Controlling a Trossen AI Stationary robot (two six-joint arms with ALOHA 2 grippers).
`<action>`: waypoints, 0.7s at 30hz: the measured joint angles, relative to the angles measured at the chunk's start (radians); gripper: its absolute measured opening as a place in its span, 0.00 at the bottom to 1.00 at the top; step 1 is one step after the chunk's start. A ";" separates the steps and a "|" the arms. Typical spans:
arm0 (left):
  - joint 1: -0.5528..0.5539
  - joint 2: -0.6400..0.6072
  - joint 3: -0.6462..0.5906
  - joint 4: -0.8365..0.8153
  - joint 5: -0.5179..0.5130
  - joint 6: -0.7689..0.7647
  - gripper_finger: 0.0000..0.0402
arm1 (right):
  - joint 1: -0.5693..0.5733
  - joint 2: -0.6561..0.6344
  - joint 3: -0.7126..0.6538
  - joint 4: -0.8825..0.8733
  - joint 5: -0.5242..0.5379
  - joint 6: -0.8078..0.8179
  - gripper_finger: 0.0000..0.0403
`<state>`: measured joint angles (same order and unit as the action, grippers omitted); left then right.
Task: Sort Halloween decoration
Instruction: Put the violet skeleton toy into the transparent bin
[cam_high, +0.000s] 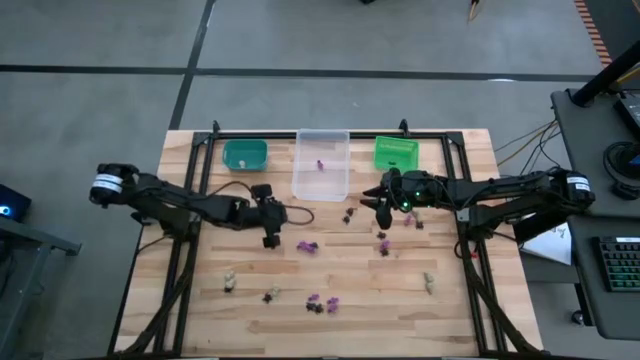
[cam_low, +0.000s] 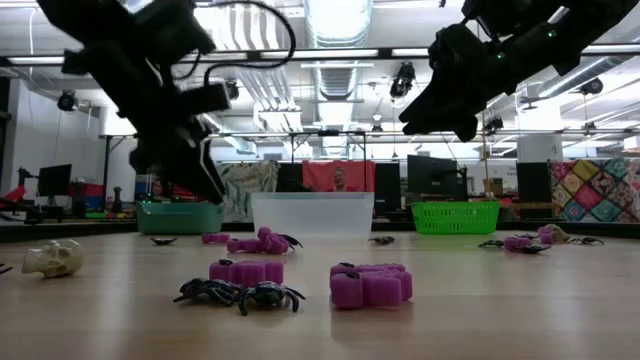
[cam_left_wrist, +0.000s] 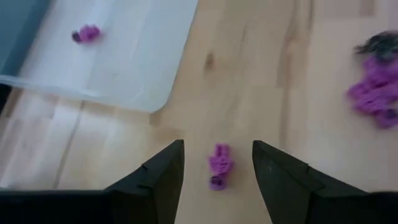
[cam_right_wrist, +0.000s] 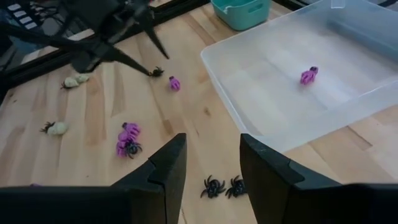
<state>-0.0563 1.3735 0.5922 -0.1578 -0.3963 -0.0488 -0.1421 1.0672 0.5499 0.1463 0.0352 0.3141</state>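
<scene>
Small purple, black and pale beige Halloween trinkets lie scattered on the wooden table. My left gripper hangs open just above the table, left of centre. In the left wrist view a purple trinket lies on the wood between its two fingers, untouched. A purple and black cluster lies a little to its right. My right gripper is open with nothing in it, held above the table near the clear bin's near right corner. Two black spiders lie below it. One purple trinket lies inside the clear bin.
A teal bin and a green bin flank the clear bin along the far edge. Beige pieces and purple pieces lie toward the near edge, a beige skull among them. A black frame borders the table.
</scene>
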 joint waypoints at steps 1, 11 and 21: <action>0.022 0.000 -0.017 0.028 0.023 0.011 0.43 | 0.000 0.000 0.000 0.000 0.005 0.000 0.33; 0.124 0.000 -0.164 0.240 0.157 0.052 0.42 | 0.000 0.000 0.000 0.000 0.045 -0.001 0.33; 0.124 0.000 -0.218 0.337 0.164 0.039 0.42 | 0.000 0.001 0.000 -0.001 0.047 -0.019 0.32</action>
<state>0.0677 1.3735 0.3746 0.1794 -0.2321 -0.0094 -0.1421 1.0679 0.5499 0.1455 0.0822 0.2955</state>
